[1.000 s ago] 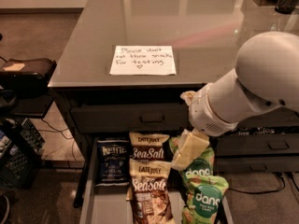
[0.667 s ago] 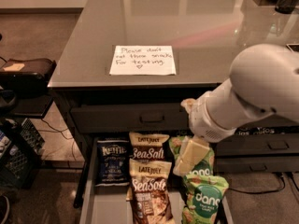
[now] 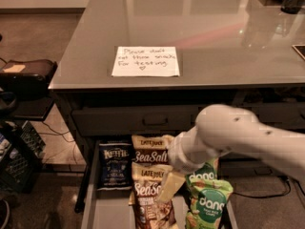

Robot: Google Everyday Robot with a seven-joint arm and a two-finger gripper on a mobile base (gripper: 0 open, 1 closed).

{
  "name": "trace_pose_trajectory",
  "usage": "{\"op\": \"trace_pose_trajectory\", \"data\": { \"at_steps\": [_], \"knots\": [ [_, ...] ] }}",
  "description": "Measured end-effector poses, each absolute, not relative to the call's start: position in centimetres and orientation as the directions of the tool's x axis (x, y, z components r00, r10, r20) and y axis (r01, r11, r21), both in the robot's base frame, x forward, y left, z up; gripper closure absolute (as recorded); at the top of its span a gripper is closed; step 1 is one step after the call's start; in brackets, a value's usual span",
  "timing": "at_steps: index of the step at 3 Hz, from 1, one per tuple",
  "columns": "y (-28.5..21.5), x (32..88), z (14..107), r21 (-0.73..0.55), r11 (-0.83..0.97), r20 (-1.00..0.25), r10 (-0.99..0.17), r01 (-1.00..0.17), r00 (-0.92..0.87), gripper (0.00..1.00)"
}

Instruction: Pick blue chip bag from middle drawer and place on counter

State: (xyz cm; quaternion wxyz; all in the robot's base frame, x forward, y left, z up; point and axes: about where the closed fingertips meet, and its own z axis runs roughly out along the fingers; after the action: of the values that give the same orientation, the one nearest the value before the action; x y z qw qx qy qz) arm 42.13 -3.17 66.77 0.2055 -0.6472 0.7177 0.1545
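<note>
The blue chip bag lies flat at the back left of the open middle drawer, its white logo panel facing up. My gripper hangs over the drawer's middle, above the tan Sea Salt bags, to the right of the blue bag and apart from it. The white arm reaches in from the right and hides part of the drawer. The grey counter above bears a white handwritten note.
Two green dang bags stand at the drawer's right, next to my wrist. A shut drawer front with a recessed handle sits just under the counter. A black crate and a dark seat stand at the left.
My arm has swung down and to the left. The gripper is lower over the drawer, now above the Sea Salt bags. The bags have not moved.
</note>
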Motion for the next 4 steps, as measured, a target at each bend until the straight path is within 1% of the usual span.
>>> {"op": "trace_pose_trajectory", "data": {
  "at_steps": [1, 3, 4],
  "knots": [
    [2.0, 42.7, 60.2, -0.020, 0.105, -0.561, -0.824, -0.994, -0.076, 0.00],
    [2.8, 42.7, 59.0, -0.026, 0.085, -0.567, -0.822, -0.996, -0.055, 0.00],
    [6.0, 43.5, 57.1, -0.063, 0.033, -0.580, -0.815, -0.997, 0.009, 0.00]
  ]
}}
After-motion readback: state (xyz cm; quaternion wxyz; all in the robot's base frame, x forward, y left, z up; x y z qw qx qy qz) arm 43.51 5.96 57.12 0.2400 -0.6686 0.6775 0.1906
